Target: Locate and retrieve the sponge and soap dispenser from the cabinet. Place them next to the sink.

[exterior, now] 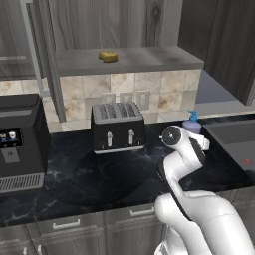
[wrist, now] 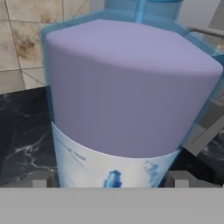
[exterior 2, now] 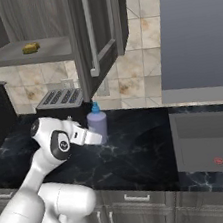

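Note:
The soap dispenser [exterior 2: 98, 122], a pale-blue bottle with a blue pump, stands upright at counter level just left of the sink [exterior 2: 209, 142], a dark grey recessed rectangle with a lighter rim. My gripper [wrist: 111, 180] is open around the dispenser [wrist: 131, 87], one fingertip [wrist: 43, 180] to each side of its label. From the left base view the gripper [exterior: 199, 142] reaches toward the dispenser [exterior: 191, 123], with the sink [exterior: 231, 139] to its right. The yellow sponge [exterior: 107, 56] lies on the shelf of the open cabinet [exterior: 149, 60]; from the right, the sponge [exterior 2: 30, 47] sits near the middle of the shelf.
A black toaster [exterior: 118, 127] stands on the counter below the shelf. A black coffee machine [exterior: 20, 142] is at the left. The cabinet's open wooden door [exterior 2: 94, 30] hangs above the dispenser. A grey-blue window is set in the wall at the right side.

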